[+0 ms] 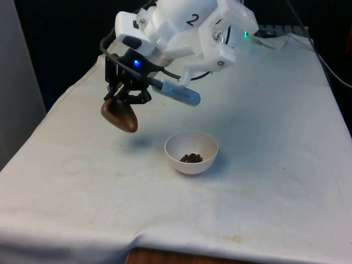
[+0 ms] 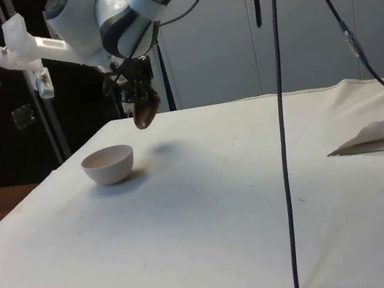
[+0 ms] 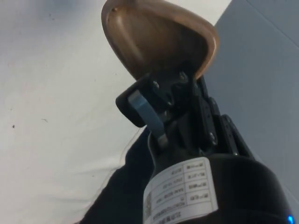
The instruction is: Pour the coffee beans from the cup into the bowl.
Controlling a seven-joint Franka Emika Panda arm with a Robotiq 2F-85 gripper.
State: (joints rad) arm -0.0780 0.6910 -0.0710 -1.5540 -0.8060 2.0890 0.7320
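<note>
A brown wooden cup [image 1: 120, 115] hangs tilted above the cloth, held by its rim in my gripper [image 1: 122, 99], which is shut on it. The wrist view looks into the cup [image 3: 156, 39], and its inside is bare. A white bowl [image 1: 191, 152] stands on the table to the front view's right of the cup, with dark coffee beans [image 1: 191, 158] lying in its bottom. In the side view the cup [image 2: 144, 112] hovers behind and above the bowl [image 2: 108, 164], apart from it.
A white cloth [image 1: 264, 181] covers the table. A black cable [image 2: 283, 122] hangs down close to the side camera. Crumpled cloth or paper [image 2: 381, 137] lies at the side view's right edge.
</note>
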